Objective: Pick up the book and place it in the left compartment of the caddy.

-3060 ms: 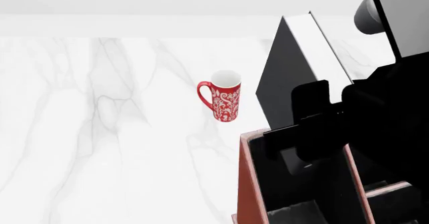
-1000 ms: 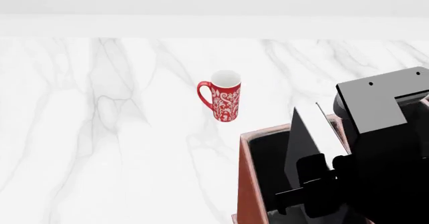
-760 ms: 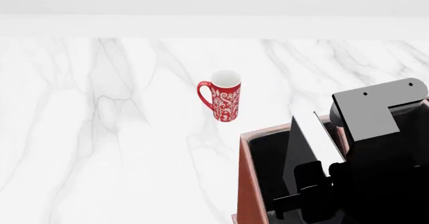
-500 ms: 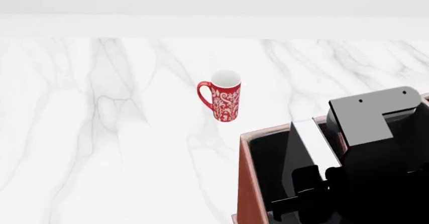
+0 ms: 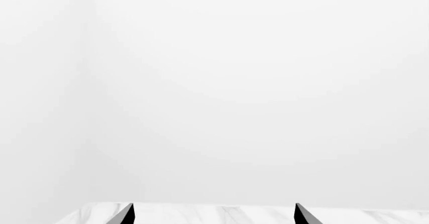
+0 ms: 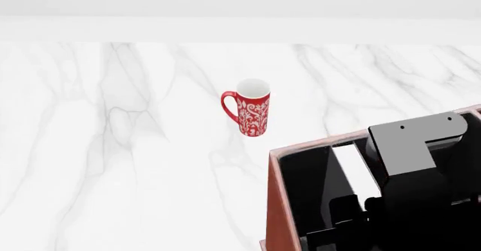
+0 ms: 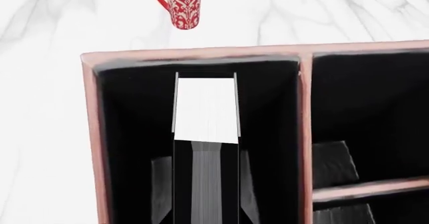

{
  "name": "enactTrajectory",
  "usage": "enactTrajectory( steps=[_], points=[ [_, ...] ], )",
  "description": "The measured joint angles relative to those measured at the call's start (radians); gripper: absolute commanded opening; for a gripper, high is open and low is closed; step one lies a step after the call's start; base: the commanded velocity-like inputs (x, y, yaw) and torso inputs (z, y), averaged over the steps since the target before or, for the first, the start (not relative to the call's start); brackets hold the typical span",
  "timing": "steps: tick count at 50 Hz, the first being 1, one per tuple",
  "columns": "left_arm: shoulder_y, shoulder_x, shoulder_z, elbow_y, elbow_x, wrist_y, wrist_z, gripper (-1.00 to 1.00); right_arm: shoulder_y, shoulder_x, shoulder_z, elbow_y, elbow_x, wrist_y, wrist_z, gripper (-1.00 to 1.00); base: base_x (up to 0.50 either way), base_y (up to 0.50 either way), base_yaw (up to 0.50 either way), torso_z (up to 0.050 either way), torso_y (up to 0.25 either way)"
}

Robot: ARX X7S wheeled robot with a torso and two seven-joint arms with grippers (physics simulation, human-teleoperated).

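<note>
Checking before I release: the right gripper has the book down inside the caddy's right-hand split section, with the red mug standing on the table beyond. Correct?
Not quite. The book is in the left compartment, the long full-depth one, as the right wrist view shows. The split sections lie past the divider. The rest holds: the caddy contains it and the red mug stands on the table beyond.

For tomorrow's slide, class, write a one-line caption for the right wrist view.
Right tool lowers the book, page edges up, into the left compartment of the caddy; red mug beyond.
</note>
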Motion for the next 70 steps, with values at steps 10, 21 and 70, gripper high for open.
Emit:
enactTrajectory(
  steps=[10,21,70],
  points=[
    [0.002,-0.002,-0.001,0.003,-0.002,0.001,-0.003,1.00,-0.028,-0.005,-0.014,-0.004,-0.036,-0.018,-0.018,-1.00,0.00,0.00,0.00,0.000,0.001],
    [0.004,-0.005,0.000,0.005,-0.004,0.003,-0.005,1.00,-0.059,-0.018,-0.037,0.002,-0.078,-0.036,-0.038,-1.00,0.00,0.00,0.00,0.000,0.001],
    [0.012,-0.016,-0.002,0.011,-0.016,0.010,-0.016,1.00,-0.128,-0.033,-0.091,0.027,-0.181,-0.097,-0.111,-1.00,0.00,0.00,0.00,0.000,0.001]
  ],
)
